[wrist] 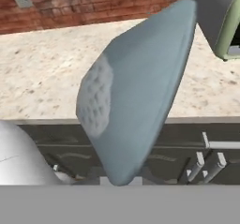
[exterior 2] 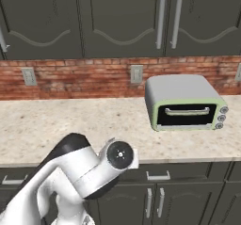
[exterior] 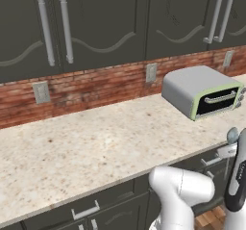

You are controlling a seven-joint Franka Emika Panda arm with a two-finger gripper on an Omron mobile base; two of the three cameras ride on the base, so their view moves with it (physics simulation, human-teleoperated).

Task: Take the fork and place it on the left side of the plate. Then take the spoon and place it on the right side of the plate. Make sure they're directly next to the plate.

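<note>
The pale blue-grey spoon (wrist: 133,92) looms very close in the hand view, its oval bowl covering my fingertips. In the left base view the spoon's bowl (exterior: 232,135) stands up at the far right edge, just off the counter's front edge and above the cabinet fronts. My gripper (exterior: 229,150) sits right under it, shut on the spoon's handle. The fork and the red-rimmed plate are out of view.
A grey toaster oven (exterior: 202,92) (exterior 2: 186,104) with a green front frame stands on the speckled stone counter (exterior: 86,147) (exterior 2: 56,120) at the right, against the brick backsplash. Dark wall cabinets hang above, and dark drawers (exterior 2: 157,176) run below the counter edge.
</note>
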